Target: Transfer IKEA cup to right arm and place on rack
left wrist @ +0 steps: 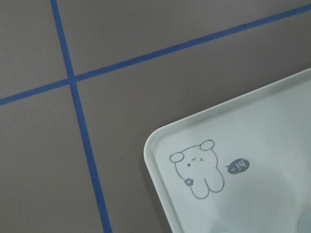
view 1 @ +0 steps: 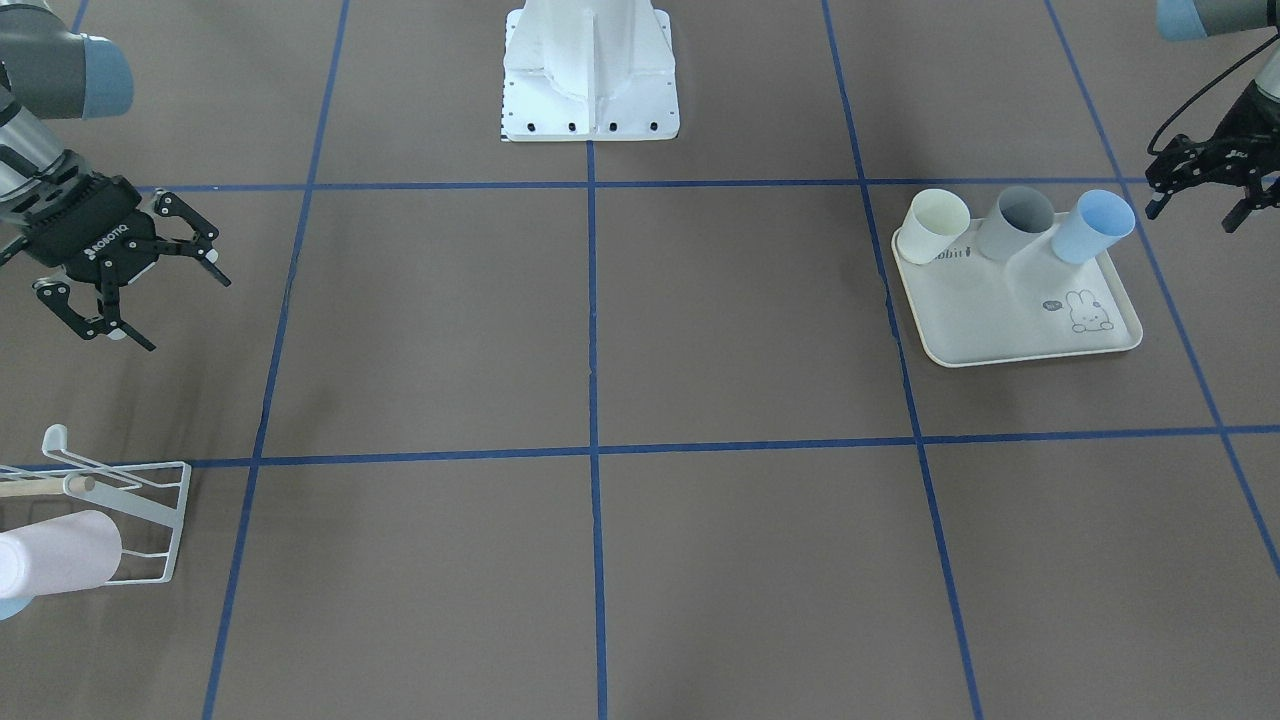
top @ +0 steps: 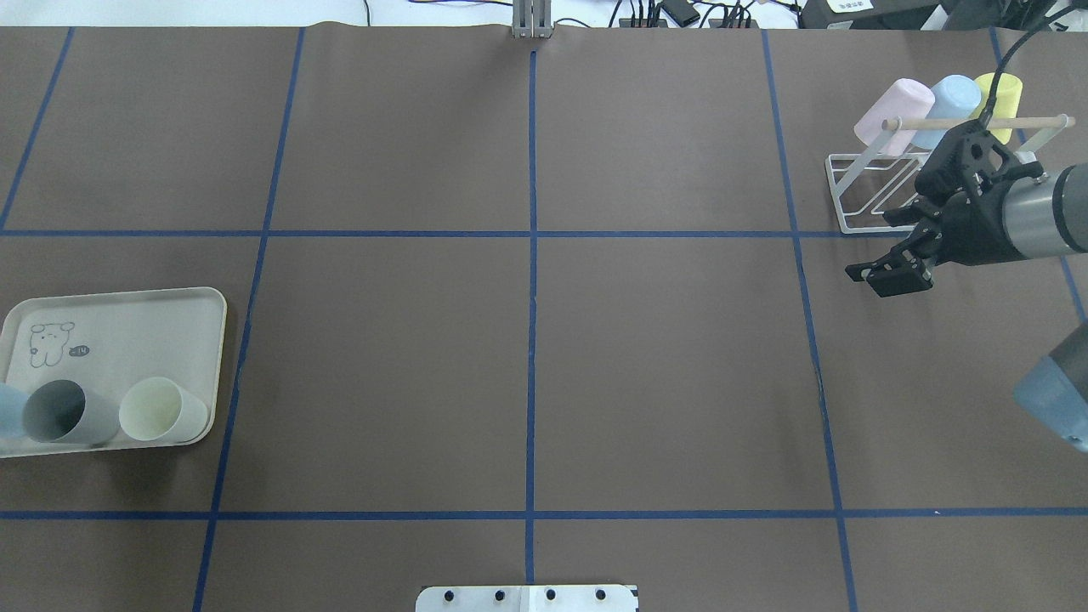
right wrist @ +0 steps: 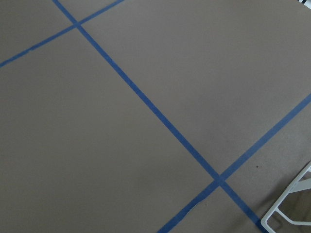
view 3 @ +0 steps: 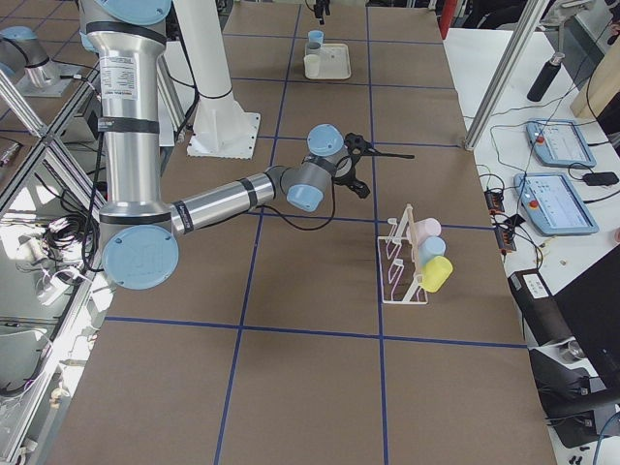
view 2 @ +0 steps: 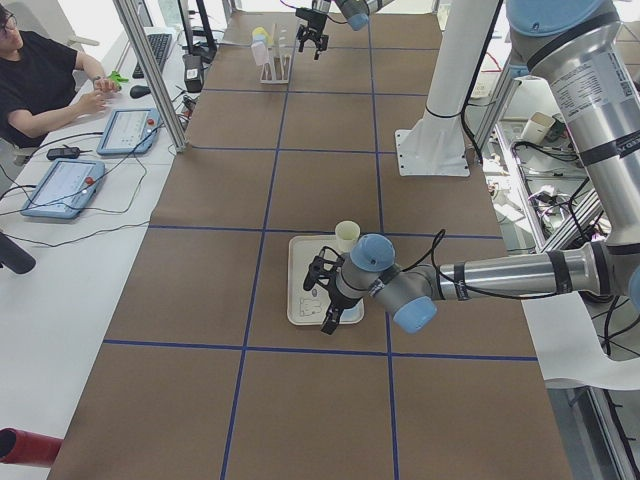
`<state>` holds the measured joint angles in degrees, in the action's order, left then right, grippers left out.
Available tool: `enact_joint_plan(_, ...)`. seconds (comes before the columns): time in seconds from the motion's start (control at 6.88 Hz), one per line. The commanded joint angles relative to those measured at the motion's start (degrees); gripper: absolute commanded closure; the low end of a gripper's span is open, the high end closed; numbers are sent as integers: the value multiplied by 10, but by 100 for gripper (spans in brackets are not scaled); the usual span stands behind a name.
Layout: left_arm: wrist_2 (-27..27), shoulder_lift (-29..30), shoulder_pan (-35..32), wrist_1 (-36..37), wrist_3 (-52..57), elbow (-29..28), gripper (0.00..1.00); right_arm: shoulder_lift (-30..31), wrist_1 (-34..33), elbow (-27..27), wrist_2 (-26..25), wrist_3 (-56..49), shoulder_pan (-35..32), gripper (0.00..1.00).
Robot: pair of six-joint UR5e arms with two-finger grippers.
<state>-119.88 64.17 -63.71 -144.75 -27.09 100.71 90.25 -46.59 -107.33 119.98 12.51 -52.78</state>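
Wide-spread and empty, your left gripper (view 1: 1197, 205) hangs in the air just beside the blue cup (view 1: 1092, 227), holding nothing. That cup stands upright at the robot-side edge of the cream tray (view 1: 1010, 320), in a row with a grey cup (view 1: 1015, 222) and a cream cup (view 1: 935, 225), each close to its neighbour. The blue one looks like your pick, being nearest the claw.

Come down on it from the outer side, so that one finger goes inside the rim or both straddle the wall, without knocking the grey cup next to it. Grip low enough on the wall that the upper part stays free for the other claw to take at the hand-over. Lift straight up before you carry it toward mid-table, or the tray may drag along.

Far across the table, the right gripper (view 1: 185, 310) waits with its fingers apart and empty, near the rack (top: 835, 194). A pink cup (top: 892, 115) and two more already hang there under the wooden rod (top: 977, 123).
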Motion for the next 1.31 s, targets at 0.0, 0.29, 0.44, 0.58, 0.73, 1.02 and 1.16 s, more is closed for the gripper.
enact_joint_plan(0.0, -17, -5, 4, -5, -20, -10, 0, 12, -3, -2, -40, -10, 29, 0)
enact_joint_plan(0.29, -25, -3, 6, -17, -48, -10, 0, 34, 5, -4, -45, -84, 28, 0)
enact_joint_plan(0.44, -30, -3, 6, -18, -50, -10, 1, 35, 5, -5, -47, -86, 29, 0)
enact_joint_plan(0.58, -30, -2, 7, -17, -51, -11, 8, 34, 5, -6, -47, -86, 29, 0)
enact_joint_plan(0.73, -30, 0, 8, -17, -51, -11, 14, 34, 5, -5, -47, -86, 29, 0)
enact_joint_plan(1.02, -46, 2, 21, -16, -51, -11, 17, 34, 5, -5, -47, -86, 29, 0)
enact_joint_plan(1.16, -54, 2, 26, -16, -50, -11, 17, 34, 5, -5, -47, -86, 29, 0)
